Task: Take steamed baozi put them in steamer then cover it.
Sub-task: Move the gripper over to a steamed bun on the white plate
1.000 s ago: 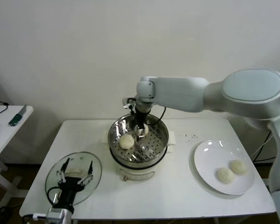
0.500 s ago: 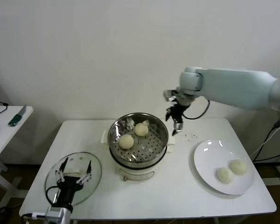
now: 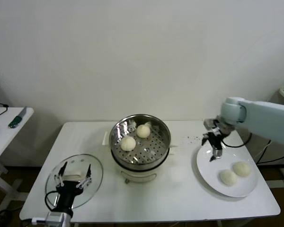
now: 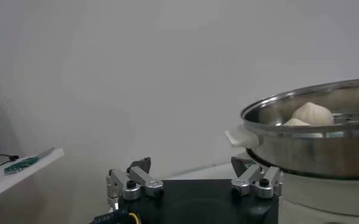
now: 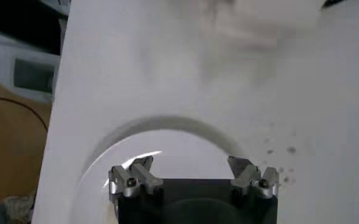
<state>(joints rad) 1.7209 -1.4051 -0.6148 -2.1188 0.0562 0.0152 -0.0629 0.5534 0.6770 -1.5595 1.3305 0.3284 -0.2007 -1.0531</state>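
The steamer (image 3: 140,152), a shiny steel pot with a perforated tray, stands mid-table with two steamed baozi inside (image 3: 128,143) (image 3: 143,131). Two more baozi (image 3: 228,177) (image 3: 242,169) lie on the white plate (image 3: 207,168) at the right. My right gripper (image 3: 213,151) hangs open and empty over the plate's left part, apart from the buns; its wrist view shows the gripper (image 5: 190,163) above the bare plate (image 5: 167,143). My left gripper (image 3: 73,177) rests open above the glass lid (image 3: 95,169) at front left. Its wrist view (image 4: 191,164) faces the steamer (image 4: 313,143) and a bun (image 4: 313,112).
A white side table (image 3: 4,127) with small items stands at far left. A few dark specks (image 3: 195,138) dot the table between steamer and plate. The table's front edge runs just below the lid and plate.
My right arm lifted out of the steamer, leaving a second bun there, then swung right and down over the plate. The left arm stayed put.
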